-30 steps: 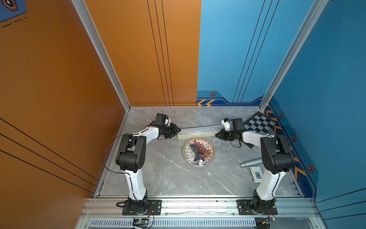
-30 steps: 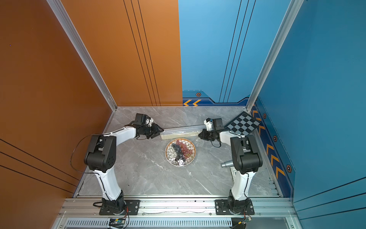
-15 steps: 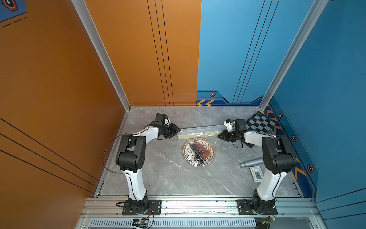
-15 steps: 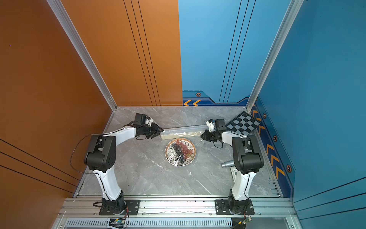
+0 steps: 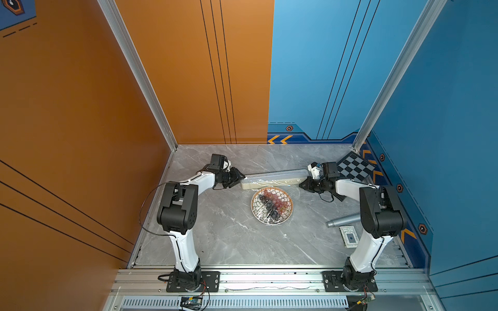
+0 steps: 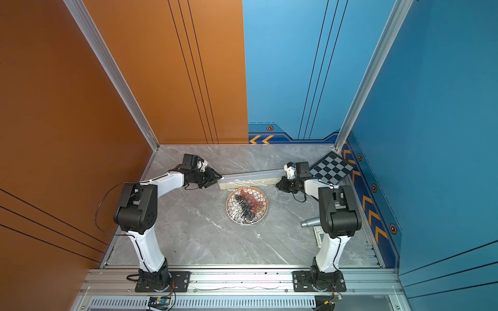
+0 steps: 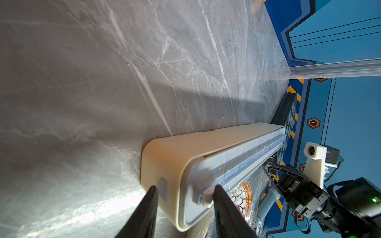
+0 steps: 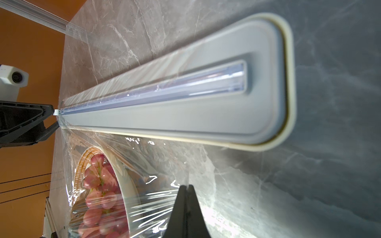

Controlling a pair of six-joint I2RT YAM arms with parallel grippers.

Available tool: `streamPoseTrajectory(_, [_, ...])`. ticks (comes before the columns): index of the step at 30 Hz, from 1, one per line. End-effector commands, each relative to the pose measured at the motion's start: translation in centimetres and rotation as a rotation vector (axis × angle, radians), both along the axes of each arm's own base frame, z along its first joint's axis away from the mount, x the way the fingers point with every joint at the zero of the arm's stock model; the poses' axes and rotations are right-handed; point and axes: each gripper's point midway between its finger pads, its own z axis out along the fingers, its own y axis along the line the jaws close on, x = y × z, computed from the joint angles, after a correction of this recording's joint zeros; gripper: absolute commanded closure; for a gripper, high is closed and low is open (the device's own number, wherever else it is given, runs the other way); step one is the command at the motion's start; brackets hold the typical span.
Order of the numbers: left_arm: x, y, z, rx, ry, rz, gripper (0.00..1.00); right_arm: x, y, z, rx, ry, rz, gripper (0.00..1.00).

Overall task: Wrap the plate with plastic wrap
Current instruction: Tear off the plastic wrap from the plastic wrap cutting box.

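Observation:
The plate (image 5: pixel 257 211) with red and dark grapes (image 8: pixel 97 179) lies mid-table in both top views, its rim (image 6: pixel 232 211) glinting under film. Behind it lies the long cream dispenser box (image 5: pixel 275 178) with its grey top track (image 8: pixel 185 96). My left gripper (image 7: pixel 185 197) grips the box's left end, one finger on the cream side and one on the grey slider. My right gripper (image 8: pixel 186 188) sits low near the box's right end, to the right of the plate, and is shut on the plastic wrap (image 8: pixel 148 202). The film runs taut from its tips over the plate.
A black-and-white chessboard (image 5: pixel 355 168) leans at the back right corner. A grey cylinder (image 5: pixel 342 220) and a small card box (image 5: pixel 349 237) lie by the right arm's base. Orange and blue walls close in the marble table on three sides.
My right gripper has shifted a little to the right, away from the plate, drawing the film with it. The left arm has stayed at the box's end.

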Motion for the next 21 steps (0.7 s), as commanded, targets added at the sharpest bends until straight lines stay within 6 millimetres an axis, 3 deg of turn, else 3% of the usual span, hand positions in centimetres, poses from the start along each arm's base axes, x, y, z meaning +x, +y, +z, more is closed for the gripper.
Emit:
streamPoseTrajectory(1, [-2.0, 2.6, -3.9, 0.104, 0.121, 0.052, 0.54, -0.6, -1.4, 0.5, -0.04, -0.01, -0.018, 1.0])
streamPoseTrajectory(10, [-1.7, 2.7, -3.2, 0.101, 0.108, 0.053, 0.54, -0.9, -1.8, 1.1, -0.029, -0.026, -0.015, 0.98])
streamPoseTrajectory(16, [-1.2, 3.2, 0.4, 0.117, 0.029, 0.056, 0.41, -0.7, -3.1, 2.0, -0.038, -0.054, -0.06, 0.74])
streamPoseTrajectory(21, [-2.0, 4.7, 4.1, 0.154, -0.045, 0.079, 0.34, -1.2, -5.7, 3.4, -0.082, -0.085, -0.144, 0.57])
